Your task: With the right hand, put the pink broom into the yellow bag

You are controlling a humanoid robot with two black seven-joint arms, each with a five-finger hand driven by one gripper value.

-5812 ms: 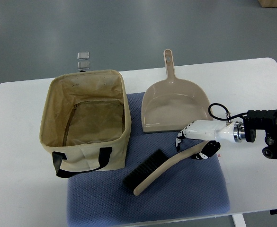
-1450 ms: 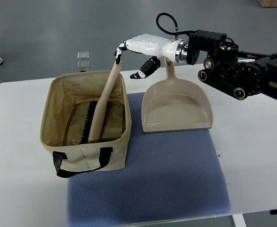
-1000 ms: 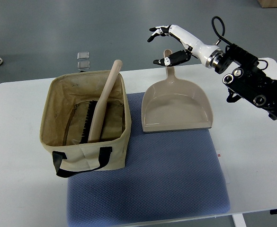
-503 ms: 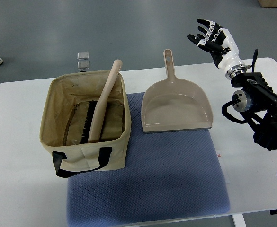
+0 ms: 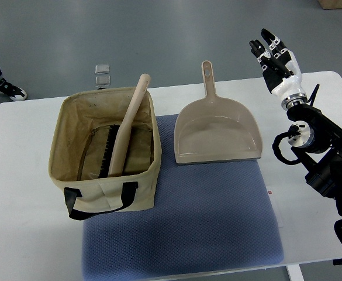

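Far to the hand's left: yellow bag [image 5: 103,193], open-topped, sitting partly on the blue mat [image 5: 217,216]. Pink broom [image 5: 124,132] stands inside it, bristles down on the bag floor, handle leaning on the far rim and poking out above it. Judged: bag walls alone prop it; task looks done.

Between bag and hand: dustpan [image 5: 217,132] flat on the mat, handle pointing away from the robot, just beside the bag but apart from it.

Right hand [image 5: 277,55] raised over the table's far right edge, fingers [image 5: 268,36] straight and spread, holding nothing, well clear of broom and dustpan. Forearm runs down the right edge of the view. Left arm not seen.

Room: bare white table [image 5: 19,234] to the bag's left and below the hand; open floor beyond the far edge. A person's shoe [image 5: 7,89] at far upper left, well away.
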